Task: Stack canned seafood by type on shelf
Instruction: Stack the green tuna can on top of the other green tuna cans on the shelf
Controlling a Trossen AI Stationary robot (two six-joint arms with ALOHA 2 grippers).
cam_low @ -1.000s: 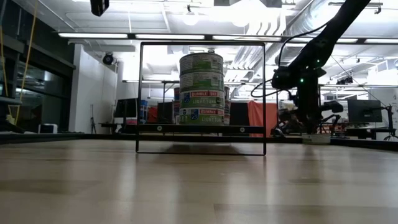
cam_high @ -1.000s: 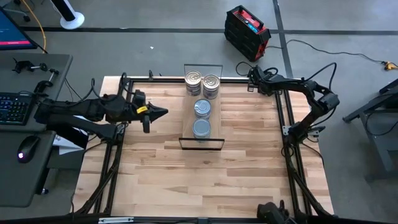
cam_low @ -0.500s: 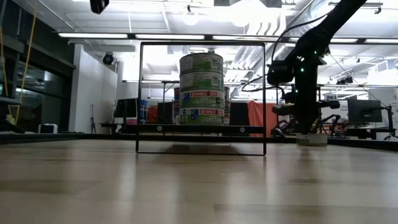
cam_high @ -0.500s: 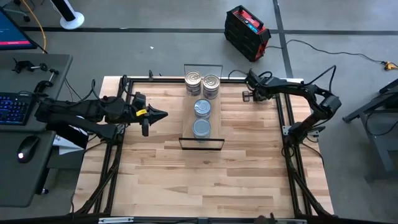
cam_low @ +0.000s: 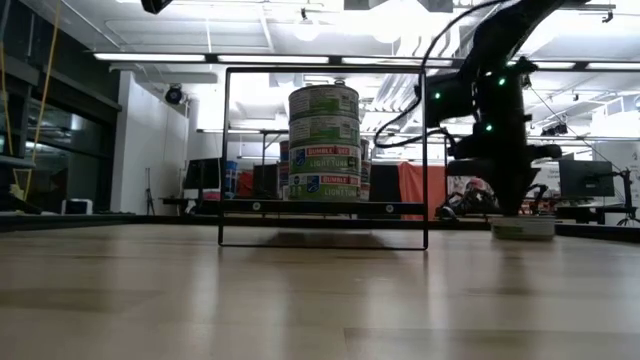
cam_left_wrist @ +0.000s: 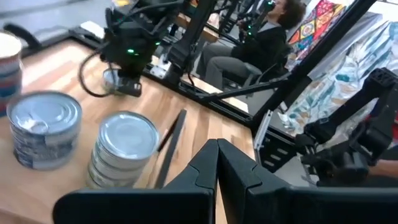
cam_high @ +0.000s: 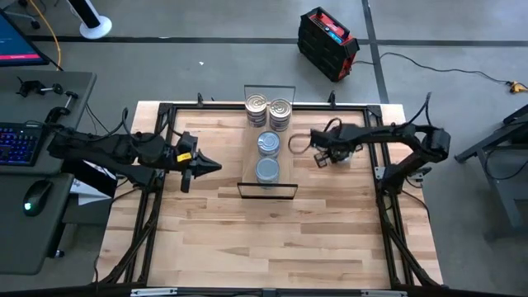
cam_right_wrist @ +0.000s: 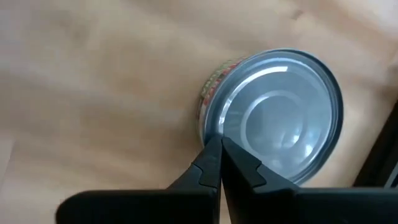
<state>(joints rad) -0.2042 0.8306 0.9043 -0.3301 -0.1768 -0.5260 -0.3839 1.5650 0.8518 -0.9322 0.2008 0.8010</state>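
The shelf (cam_high: 285, 178) is a light plank with black wire end frames (cam_low: 325, 208). It carries several stacks of canned seafood: two gold-lidded ones (cam_high: 257, 105) (cam_high: 280, 107) at its far end and two pale-lidded ones (cam_high: 269, 142) (cam_high: 267, 169) nearer. One more tin (cam_right_wrist: 273, 115) sits flat on the tabletop to the shelf's right (cam_high: 320, 160) (cam_low: 523, 228). My right gripper (cam_right_wrist: 215, 144) is shut and points down at this tin's edge. My left gripper (cam_high: 216, 166) (cam_left_wrist: 217, 149) is shut, holds nothing and hovers left of the shelf. My right gripper sets its shut fingertips (cam_right_wrist: 205, 163) on top of the lone tin, at the edge of its lid. The fingers come from above, pointing steeply down. The tin sits flat on the tabletop, lid up.
Bare tabletop (cam_high: 272, 239) lies on the near side of the shelf. Black frame rails (cam_high: 381, 165) run along the table's edges. A person sits beyond the table in the left wrist view (cam_left_wrist: 267, 37). A desk with a keyboard (cam_high: 18, 142) stands to the left.
My right gripper has swept from the table's far right corner toward the near edge and the shelf, tipping to point down. The lone tin has slid along the table with it, toward the near side. My left gripper has swung a little toward the near edge.
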